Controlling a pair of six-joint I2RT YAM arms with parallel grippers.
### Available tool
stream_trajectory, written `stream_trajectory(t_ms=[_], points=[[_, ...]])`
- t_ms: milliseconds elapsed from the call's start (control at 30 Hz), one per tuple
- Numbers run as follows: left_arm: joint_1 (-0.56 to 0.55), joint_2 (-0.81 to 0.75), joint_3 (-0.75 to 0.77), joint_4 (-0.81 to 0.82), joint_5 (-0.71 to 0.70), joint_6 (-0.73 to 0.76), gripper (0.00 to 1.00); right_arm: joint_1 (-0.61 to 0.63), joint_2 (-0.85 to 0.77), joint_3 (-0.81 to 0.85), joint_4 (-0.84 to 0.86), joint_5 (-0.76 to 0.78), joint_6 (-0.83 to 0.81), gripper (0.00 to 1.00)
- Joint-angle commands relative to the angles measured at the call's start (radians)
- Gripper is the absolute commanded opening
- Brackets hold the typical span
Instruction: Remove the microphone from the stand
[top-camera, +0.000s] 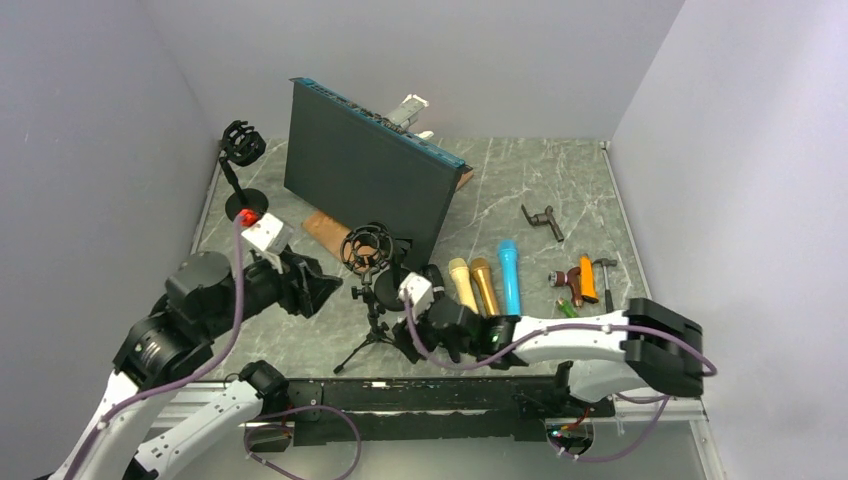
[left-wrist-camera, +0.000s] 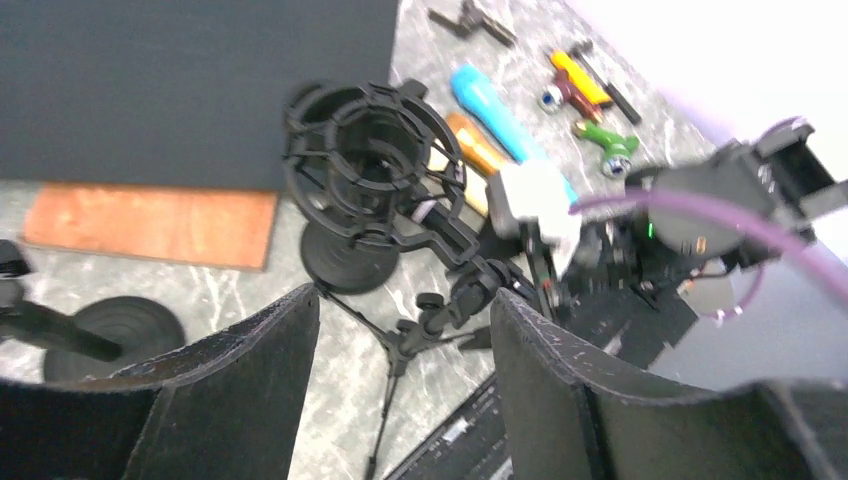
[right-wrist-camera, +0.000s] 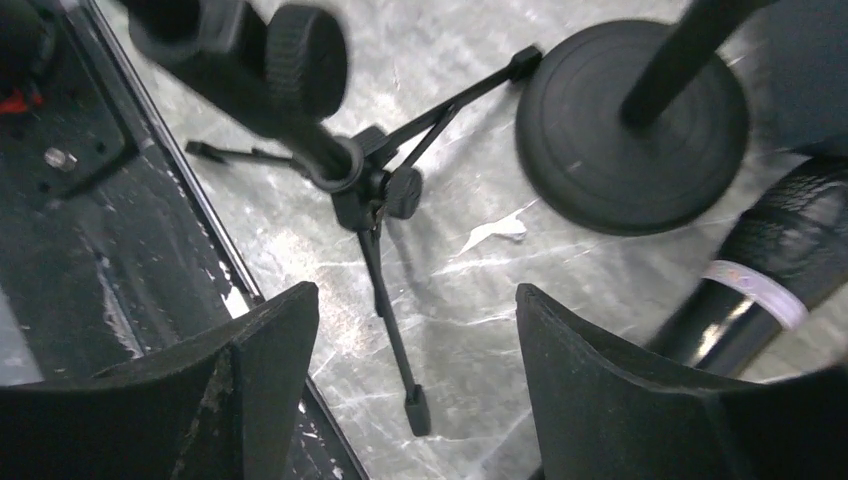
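so the black microphone (right-wrist-camera: 770, 250) looked already off, lying on the counter (top-camera: 540, 190) just right of the tripod stand (top-camera: 368, 335), beyond the round base (right-wrist-camera: 620, 130), long axis slanting away from it. right fingers (right-wrist-camera: 620, 400) hung wide and empty over the tripod stand's legs, mic just off their right tip, so that arm was nearer. left fingers (left-wrist-camera: 240, 400) were wide too, holding nothing, left of the tripod stand, facing its shock mount (left-wrist-camera: 365, 165)

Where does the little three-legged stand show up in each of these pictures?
Top external: tripod stand just below the centre.
Left wrist: tripod stand just below the centre.
Right wrist: tripod stand upper centre, legs spread.
Shared landmark: round black base beside it, seen in all three.
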Motion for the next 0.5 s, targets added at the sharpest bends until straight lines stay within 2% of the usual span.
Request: stream_trajectory(t_ms=[0, 167, 300, 400, 467], points=[[0.003, -0.050, 0.044, 0.030, -0.145, 0.028, 0.68, 0.118, 0.124, 0.013, 0.180, 0.222, -0.058, 0.72], [0.003, -0.090, 0.040, 0.039, -0.204, 0.041, 0.68, 0.208, 0.266, 0.021, 0.271, 0.359, -0.060, 0.61], [0.004, -0.111, 0.030, 0.041, -0.230, 0.041, 0.68, 0.247, 0.360, 0.035, 0.349, 0.470, -0.058, 0.46], [0.003, -0.117, 0.032, 0.037, -0.249, 0.042, 0.68, 0.260, 0.429, 0.069, 0.386, 0.522, -0.067, 0.43], [0.003, -0.122, 0.035, 0.037, -0.254, 0.038, 0.66, 0.269, 0.473, 0.104, 0.391, 0.545, -0.072, 0.37]])
